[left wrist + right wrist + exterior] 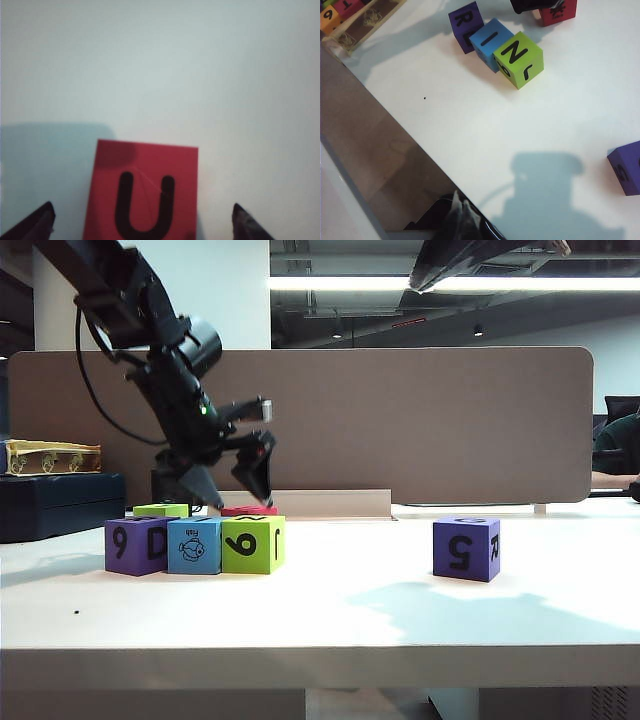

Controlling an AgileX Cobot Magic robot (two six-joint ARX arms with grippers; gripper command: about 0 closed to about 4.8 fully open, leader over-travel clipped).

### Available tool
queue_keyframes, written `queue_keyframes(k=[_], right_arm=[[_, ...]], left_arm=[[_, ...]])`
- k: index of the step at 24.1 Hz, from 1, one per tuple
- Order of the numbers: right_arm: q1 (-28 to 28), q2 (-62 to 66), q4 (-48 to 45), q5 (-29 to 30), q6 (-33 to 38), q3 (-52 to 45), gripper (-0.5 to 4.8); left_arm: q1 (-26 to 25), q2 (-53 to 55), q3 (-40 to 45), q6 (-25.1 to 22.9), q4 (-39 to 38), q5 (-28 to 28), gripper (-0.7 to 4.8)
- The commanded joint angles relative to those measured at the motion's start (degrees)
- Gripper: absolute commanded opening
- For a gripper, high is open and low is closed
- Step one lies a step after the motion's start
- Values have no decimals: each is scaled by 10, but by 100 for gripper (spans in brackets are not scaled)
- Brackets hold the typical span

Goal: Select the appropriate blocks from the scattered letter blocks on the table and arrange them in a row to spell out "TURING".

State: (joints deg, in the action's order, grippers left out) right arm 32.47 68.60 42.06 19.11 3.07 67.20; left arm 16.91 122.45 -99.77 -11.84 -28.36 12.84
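We see the left gripper (236,489) hanging over the back of the block cluster with its jaws spread wide, gripping nothing; in the left wrist view its two dark fingertips (35,222) stand either side of the red block (142,192), whose top shows a black U, clear of both. The right gripper (460,215) appears in its own wrist view and at the top edge of the exterior view, fingers pressed together and empty, above the near edge of the table (330,620). On that white tabletop we find a tight row: a purple block (137,545), a blue block (194,545) with a fish drawing, and a lime green block (253,543), touching side to side. Behind them sit a second green block (161,510) and the red one. Another purple block (466,548) stands well apart to the right. A grey-brown divider panel (420,420) closes off the room behind. A wooden tray (355,25) near the table edge holds more lettered blocks.
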Motion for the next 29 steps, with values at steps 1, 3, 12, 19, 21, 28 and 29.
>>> queue_keyframes(k=[1,3,12,19,21,28,29], right_arm=[[1,-1,0,1,-1,3,-1],[1,-1,0,1,-1,3,-1],[1,-1,-1,-1,-1,2,-1],[1,-1,0,-1,-1,2,-1],[1,-1,0,-1,-1,2,-1],[1,-1,0,-1,-1,2,-1],[1,-1,1,-1,-1,2,-1]], left_arm=[[0,5,-2,-2,5,0,479],[0,12,-2,-2,7,0,479],[2,32,-2,1,5,0,329],[2,31,-3,14,13,0,307],[2,31,-3,14,14,0,304],[2,20,-17,18,-2,-2,298],[2,19,-20,18,-5,-2,298]])
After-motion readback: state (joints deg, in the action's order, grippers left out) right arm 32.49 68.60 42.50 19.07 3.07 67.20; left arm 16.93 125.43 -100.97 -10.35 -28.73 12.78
